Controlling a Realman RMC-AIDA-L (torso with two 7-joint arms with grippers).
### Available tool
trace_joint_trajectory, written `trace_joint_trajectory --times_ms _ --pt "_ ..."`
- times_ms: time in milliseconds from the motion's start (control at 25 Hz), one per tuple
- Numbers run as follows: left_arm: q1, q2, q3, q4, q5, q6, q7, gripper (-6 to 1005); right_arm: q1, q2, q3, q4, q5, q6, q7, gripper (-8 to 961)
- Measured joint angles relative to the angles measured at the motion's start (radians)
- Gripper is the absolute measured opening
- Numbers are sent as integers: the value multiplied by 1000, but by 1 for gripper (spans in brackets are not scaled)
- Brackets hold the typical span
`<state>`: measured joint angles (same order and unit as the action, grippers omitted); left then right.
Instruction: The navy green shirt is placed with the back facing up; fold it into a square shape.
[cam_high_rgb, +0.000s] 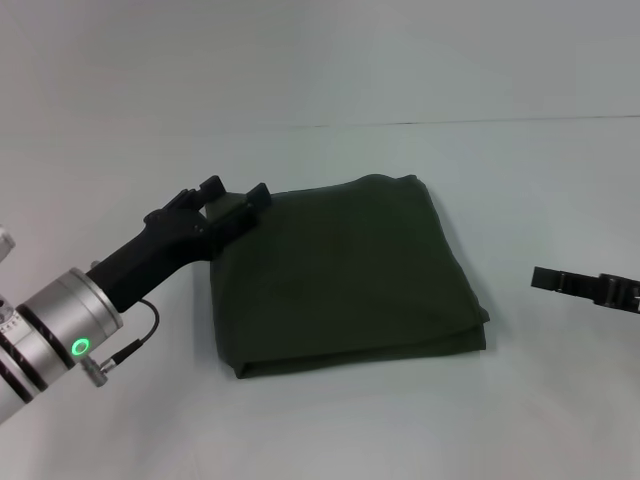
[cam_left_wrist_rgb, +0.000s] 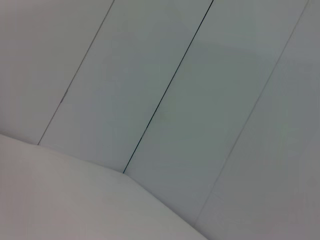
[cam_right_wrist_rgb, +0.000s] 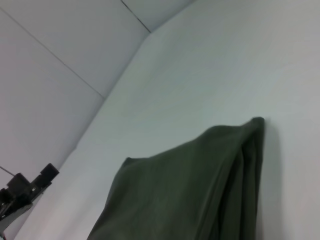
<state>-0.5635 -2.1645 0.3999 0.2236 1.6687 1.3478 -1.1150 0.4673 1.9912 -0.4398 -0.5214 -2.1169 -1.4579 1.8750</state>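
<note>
The navy green shirt (cam_high_rgb: 345, 275) lies folded into a rough square in the middle of the white table (cam_high_rgb: 400, 430). It also shows in the right wrist view (cam_right_wrist_rgb: 190, 195), with layered edges along one side. My left gripper (cam_high_rgb: 236, 190) is open, with its two black fingertips at the shirt's far left corner and nothing between them. It shows far off in the right wrist view (cam_right_wrist_rgb: 30, 185). My right gripper (cam_high_rgb: 575, 283) is at the right edge of the head view, clear of the shirt. The left wrist view shows only wall panels and table.
A pale wall (cam_high_rgb: 320, 60) stands behind the table's far edge. Bare table top lies around the shirt on all sides.
</note>
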Motion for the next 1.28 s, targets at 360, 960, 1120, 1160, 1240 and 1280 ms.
trace_joint_trajectory --times_ms 360,960,1120,1160,1240,1280 --pt "19 0 5 16 2 3 3 906 82 19 -161 7 0 96 120 358" --pt "22 0 5 19 6 5 4 906 140 30 -195 71 0 173 129 334" --pt "23 0 5 19 6 6 5 906 141 30 -196 72 1 171 126 252" --pt "23 0 5 19 7 6 5 906 141 30 -197 72 1 168 124 220" --pt "24 0 5 19 8 6 5 906 141 30 -203 72 1 163 121 154" --pt "24 0 5 19 8 6 4 906 141 30 -205 72 1 162 121 121"
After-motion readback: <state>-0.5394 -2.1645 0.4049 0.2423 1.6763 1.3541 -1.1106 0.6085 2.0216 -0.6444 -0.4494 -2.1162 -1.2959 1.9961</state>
